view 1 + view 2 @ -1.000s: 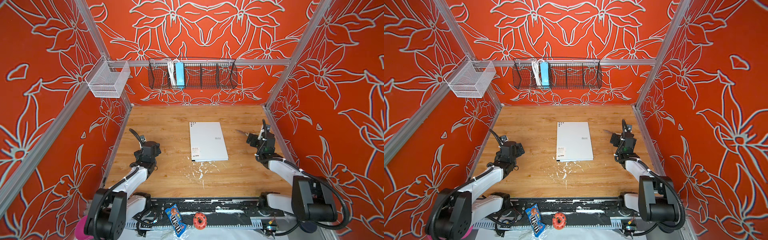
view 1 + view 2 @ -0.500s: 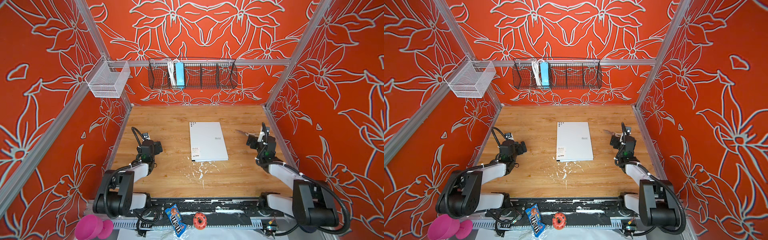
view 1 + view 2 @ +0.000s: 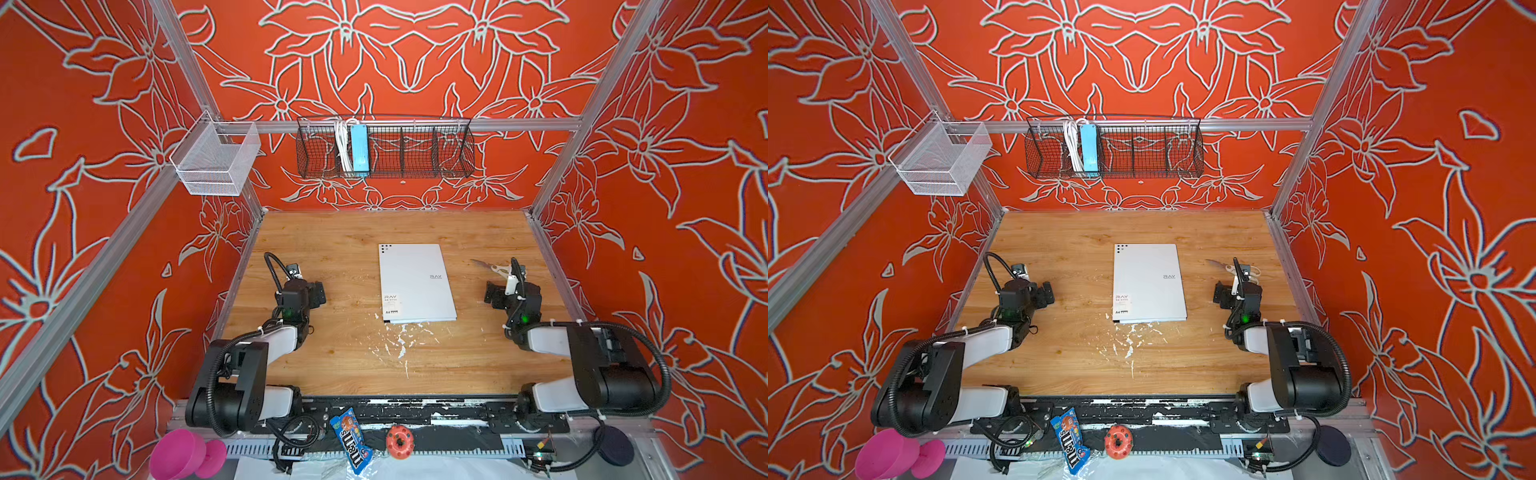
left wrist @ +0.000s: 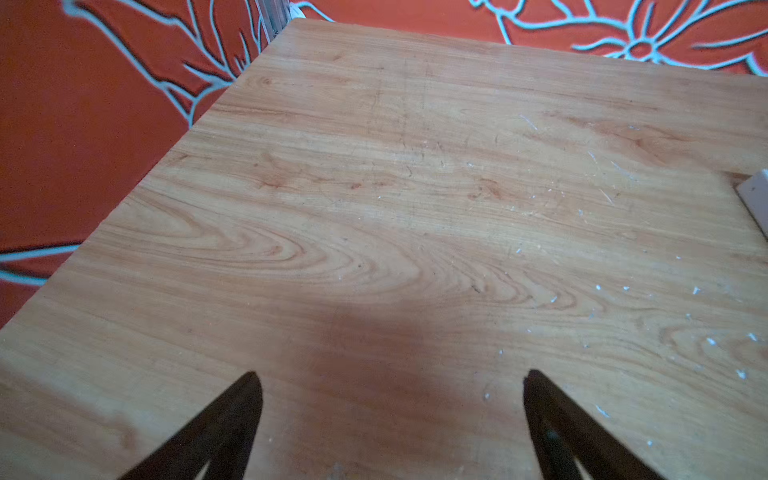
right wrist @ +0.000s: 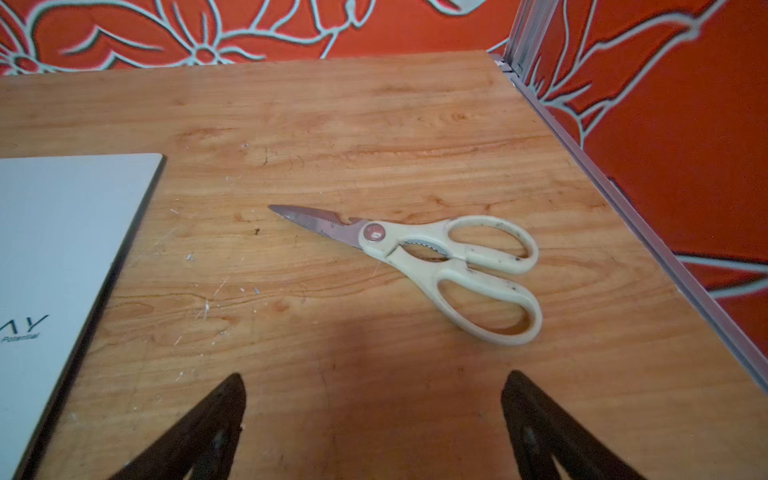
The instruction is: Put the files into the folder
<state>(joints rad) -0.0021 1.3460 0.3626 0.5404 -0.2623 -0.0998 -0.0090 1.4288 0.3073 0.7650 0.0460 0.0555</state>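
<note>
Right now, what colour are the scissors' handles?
The scissors have cream handles, smudged dark; best seen in the right wrist view.

folder (image 5: 62, 249) cut off at my right wrist view's edge, only its corner in left wrist view, label print unreadable to me, scissors (image 3: 482, 263) handles partly behind right arm (image 3: 540, 338)

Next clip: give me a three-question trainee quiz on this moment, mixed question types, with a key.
1. True or false: the folder lies open on the table.
2. Multiple choice: the scissors lie nearest to A) the left tool, B) the right tool, C) the wire basket.
3. Short answer: what does either tool hold?
Key: 1 false, it is closed, grey side up. 2 B. 3 Nothing; both stand open over bare wood.
</note>
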